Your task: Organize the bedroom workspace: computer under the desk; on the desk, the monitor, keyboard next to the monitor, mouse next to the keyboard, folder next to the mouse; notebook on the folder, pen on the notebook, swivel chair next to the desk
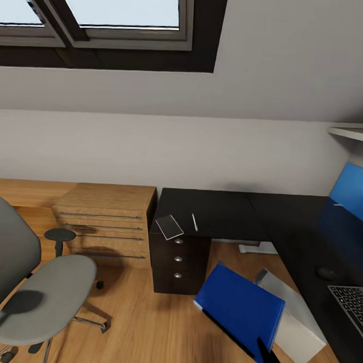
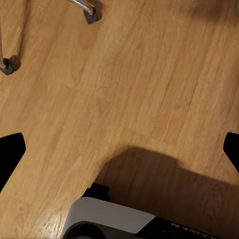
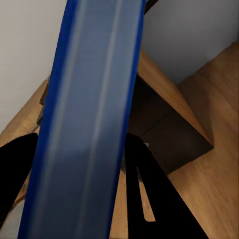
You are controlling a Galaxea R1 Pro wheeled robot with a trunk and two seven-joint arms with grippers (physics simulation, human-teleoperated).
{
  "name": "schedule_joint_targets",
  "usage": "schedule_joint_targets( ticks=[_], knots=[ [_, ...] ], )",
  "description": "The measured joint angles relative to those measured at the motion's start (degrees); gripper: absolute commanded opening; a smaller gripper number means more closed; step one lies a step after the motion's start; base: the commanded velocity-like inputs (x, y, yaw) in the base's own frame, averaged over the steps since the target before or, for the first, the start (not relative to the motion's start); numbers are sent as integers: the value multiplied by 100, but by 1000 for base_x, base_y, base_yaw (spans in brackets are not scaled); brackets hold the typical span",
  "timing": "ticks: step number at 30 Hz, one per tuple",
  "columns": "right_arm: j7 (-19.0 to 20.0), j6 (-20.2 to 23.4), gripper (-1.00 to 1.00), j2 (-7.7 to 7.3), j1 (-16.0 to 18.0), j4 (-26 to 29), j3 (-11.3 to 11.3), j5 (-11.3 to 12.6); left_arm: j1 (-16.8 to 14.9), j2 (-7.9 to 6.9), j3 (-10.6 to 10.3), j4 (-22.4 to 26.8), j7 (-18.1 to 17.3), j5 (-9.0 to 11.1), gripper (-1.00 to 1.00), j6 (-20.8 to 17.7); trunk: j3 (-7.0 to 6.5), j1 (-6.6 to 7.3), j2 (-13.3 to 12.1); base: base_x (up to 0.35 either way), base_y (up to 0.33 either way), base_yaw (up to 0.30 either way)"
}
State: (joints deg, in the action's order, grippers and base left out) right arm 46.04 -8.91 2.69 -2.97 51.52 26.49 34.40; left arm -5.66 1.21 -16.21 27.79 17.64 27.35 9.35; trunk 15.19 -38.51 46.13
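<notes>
No text, brand, number or sign can be read in these views. At about 5 o'clock in the left wrist view, a few pale letters run along the dark band of the robot's base [image 2: 169, 228], cut by the edge and too blurred to make out. The keyboard [image 1: 351, 305], at 4 o'clock in the head view, shows grey keys whose legends are too small to tell.
</notes>
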Motion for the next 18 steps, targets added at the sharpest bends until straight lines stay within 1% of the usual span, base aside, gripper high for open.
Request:
schedule_joint_targets(
  ticks=[1,2,3,4,5,6,7,8,9,10,13,14,15,16,18],
  knots=[
    [-119,1,-100,28,1,154,0,16,0,0,0,0,0,0,100,0,0,0,0,0,0,0],
    [-448,1,-100,105,4,474,1,76,0,-1,0,0,0,0,100,0,0,0,0,0,0,0],
    [-660,1,-100,153,4,651,-3,97,0,-1,0,0,0,0,100,0,0,0,0,0,0,0],
    [-1109,0,-100,240,7,981,-8,164,0,1,0,0,1,0,100,0,0,0,0,0,0,0],
    [-1351,0,-100,276,10,1158,-16,177,0,2,0,0,1,0,100,0,0,0,0,0,0,0],
    [-1815,2,-100,324,25,1466,-38,217,0,4,-1,0,0,0,100,0,0,0,0,0,0,0],
    [-2049,4,-100,343,35,1618,-61,216,0,4,-1,0,0,0,100,0,0,0,0,0,0,0],
    [-2832,15,-100,374,158,2019,-159,246,0,6,-3,-1,0,0,100,0,-1,0,0,0,0,0],
    [-3031,17,-100,379,236,2104,-181,246,0,6,-2,0,0,0,100,0,0,0,0,0,0,0],
    [-3362,23,-100,381,415,2204,-209,266,0,7,-3,-2,0,0,100,0,-2,-1,-1,0,0,0],
    [-4219,145,-100,377,1154,2302,-241,385,-1,13,-7,-2,-2,0,100,1,-2,-1,-1,0,0,0],
    [-4335,187,-100,372,1281,2296,-240,422,0,13,-7,-1,-1,0,100,0,-2,0,-1,0,0,0],
    [-4540,266,-100,363,1503,2261,-239,482,-1,14,-9,-2,-2,0,100,1,-2,-1,-1,0,0,0],
    [-4872,369,-100,348,1907,2056,-241,573,-1,16,-11,-3,-2,1,100,-1,-2,-1,-2,0,0,0],
    [-5021,406,-100,343,2231,1848,-241,604,-1,16,-10,-2,-2,0,100,-2,-2,0,-1,0,0,0]
  ],
)
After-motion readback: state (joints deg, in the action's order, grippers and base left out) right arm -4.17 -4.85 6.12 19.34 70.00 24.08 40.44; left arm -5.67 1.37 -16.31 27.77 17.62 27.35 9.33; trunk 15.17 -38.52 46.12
